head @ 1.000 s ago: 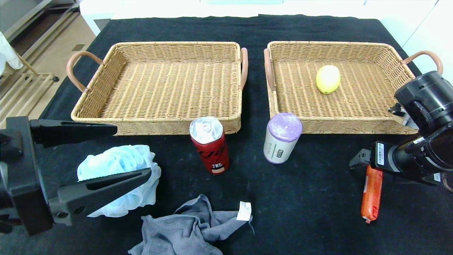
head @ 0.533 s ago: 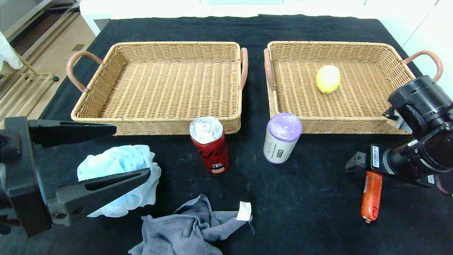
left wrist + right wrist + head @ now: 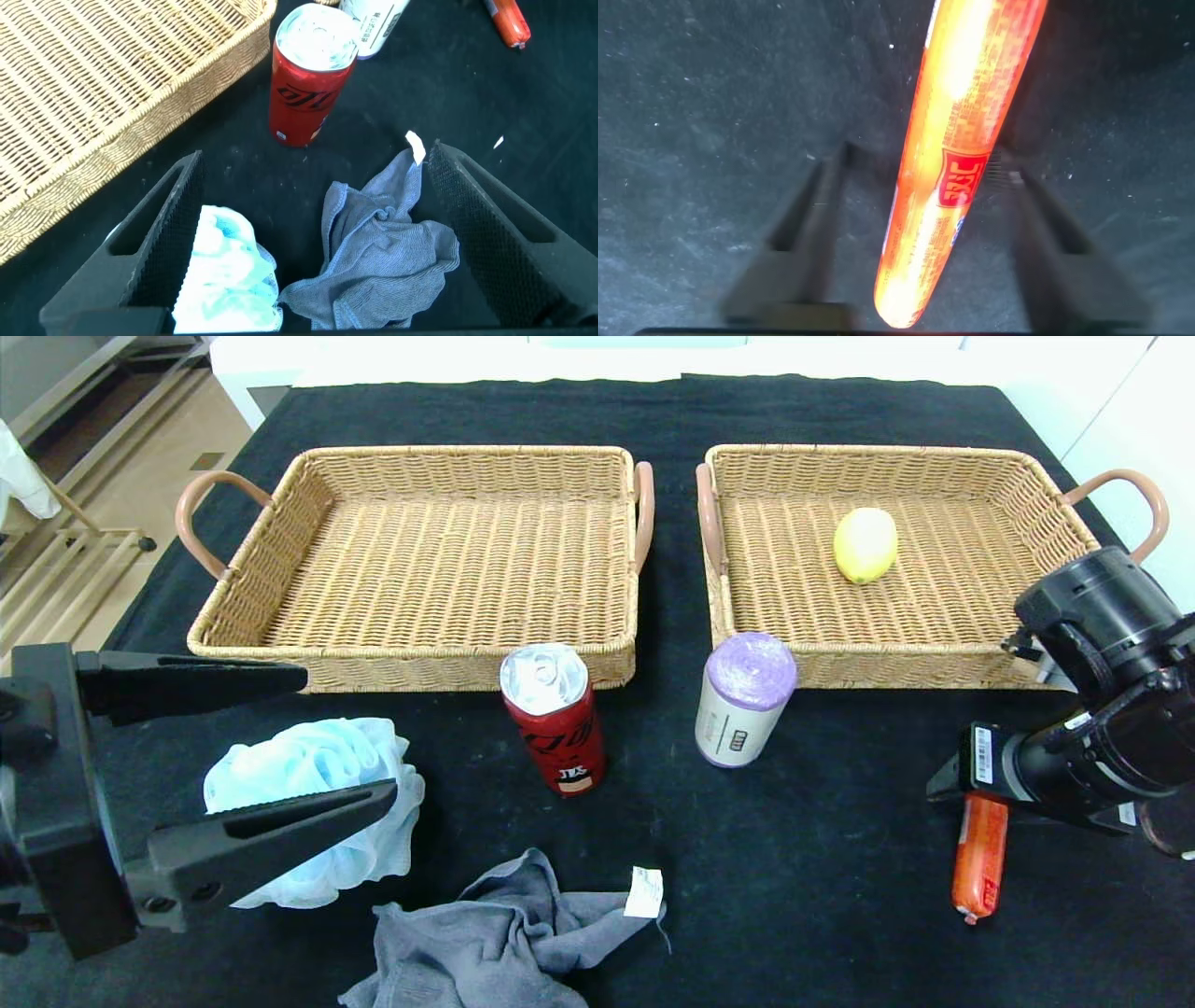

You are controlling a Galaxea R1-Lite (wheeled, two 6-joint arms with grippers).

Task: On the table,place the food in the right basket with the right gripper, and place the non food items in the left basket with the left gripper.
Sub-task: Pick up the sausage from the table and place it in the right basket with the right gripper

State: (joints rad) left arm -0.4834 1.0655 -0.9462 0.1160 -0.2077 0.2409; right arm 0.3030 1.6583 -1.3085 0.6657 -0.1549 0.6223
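Both right tool (image 3: pixel 915 233) fingers open | straddling sausage (image 3: pixel 957 159) | on table (image 3: pixel 840 859)

The left gripper (image 3: pixel 233 756) is matte black plastic, with two long tapering fingers (image 3: pixel 271 845) on a blocky body whose lower finger base carries small round screws; the wrist view shows ribbed, textured inner faces on the fingers (image 3: pixel 486 233). The right arm (image 3: pixel 1106 653) is built of glossy black cylindrical segments with thin grey rings. A white barcode sticker sits on the black housing behind the right gripper (image 3: pixel 920 238).
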